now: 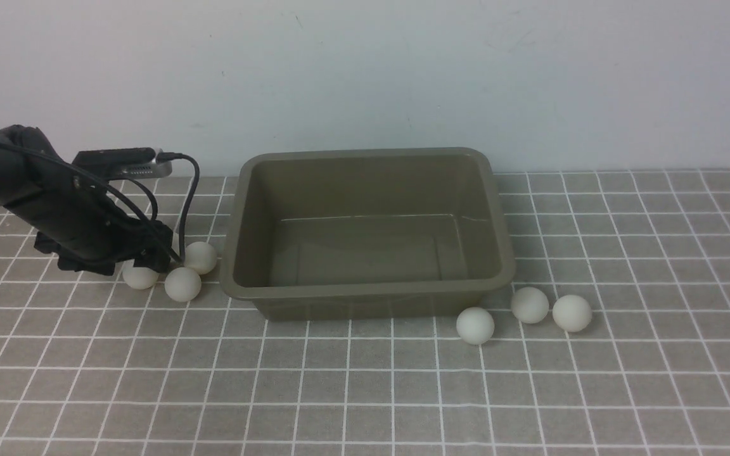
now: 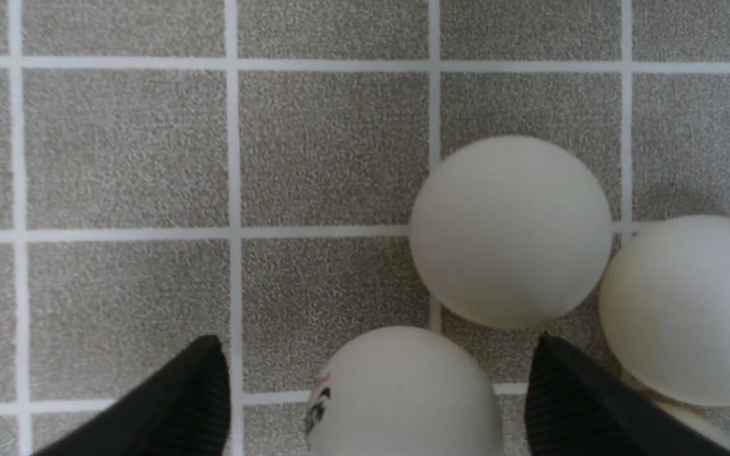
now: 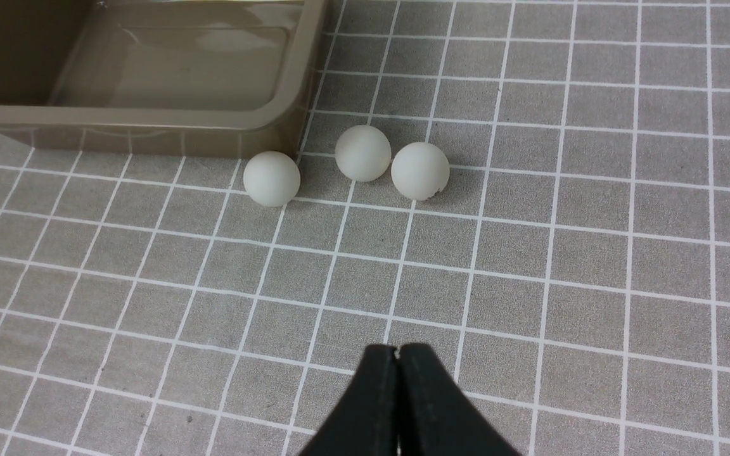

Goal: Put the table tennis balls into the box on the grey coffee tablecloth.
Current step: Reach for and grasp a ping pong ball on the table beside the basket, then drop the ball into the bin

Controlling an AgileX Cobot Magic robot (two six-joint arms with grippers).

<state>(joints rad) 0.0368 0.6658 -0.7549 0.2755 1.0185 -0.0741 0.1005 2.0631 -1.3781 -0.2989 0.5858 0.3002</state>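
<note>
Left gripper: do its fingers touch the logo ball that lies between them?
Apart. In the left wrist view the left gripper's open fingers stand either side of the logo ball, and cloth shows in both gaps.

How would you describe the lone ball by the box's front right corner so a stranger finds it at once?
Start at the olive-brown box on the checked cloth. Off its front right corner lie three balls. Take the leftmost ball: it stands alone, nearest the robot, while the other two sit side by side.
</note>
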